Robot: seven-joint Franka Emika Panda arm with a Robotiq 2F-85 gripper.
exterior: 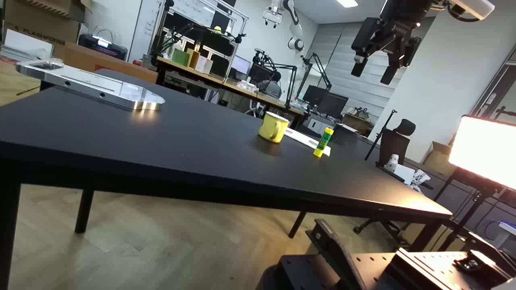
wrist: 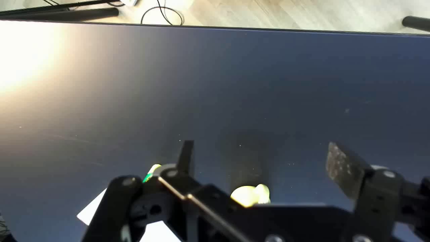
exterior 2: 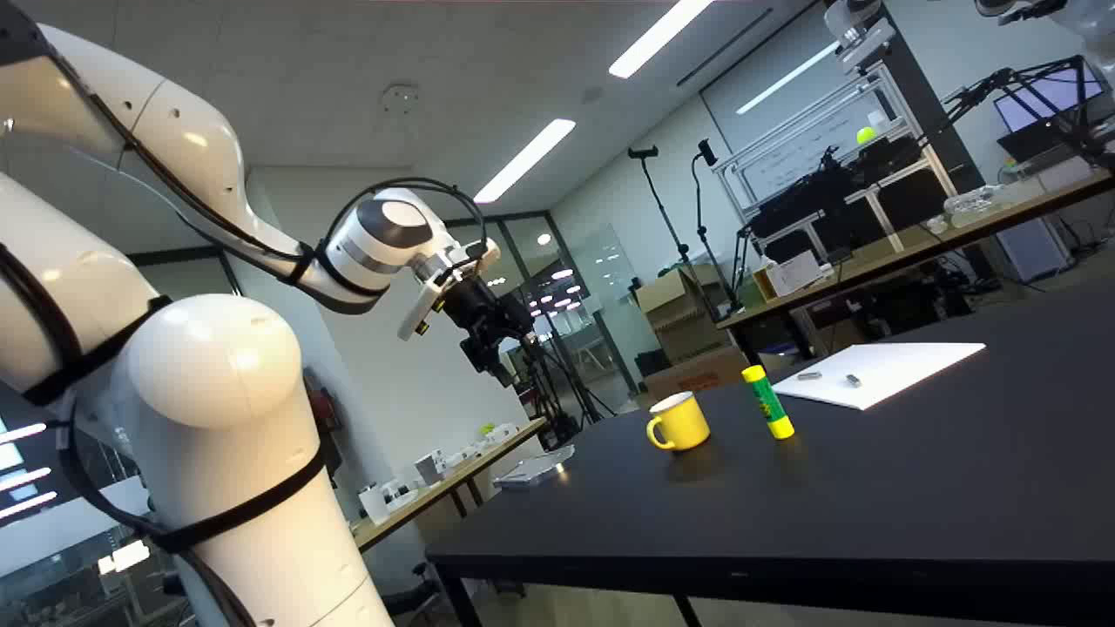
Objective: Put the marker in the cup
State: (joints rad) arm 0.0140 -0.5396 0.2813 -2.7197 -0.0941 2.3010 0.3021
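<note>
The gripper (wrist: 262,160) hangs above the table (wrist: 268,87), jaws wide apart. It partly hides the cup (wrist: 247,196), the marker (wrist: 150,173) and a white sheet (wrist: 92,206); whether marker and sheet touch is hard to tell.

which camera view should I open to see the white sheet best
An exterior view: there the white sheet lies broad and nearly whole. Where an exterior view has it behind the marker, only a thin strip shows; in the wrist view the gripper covers part of it.
</note>
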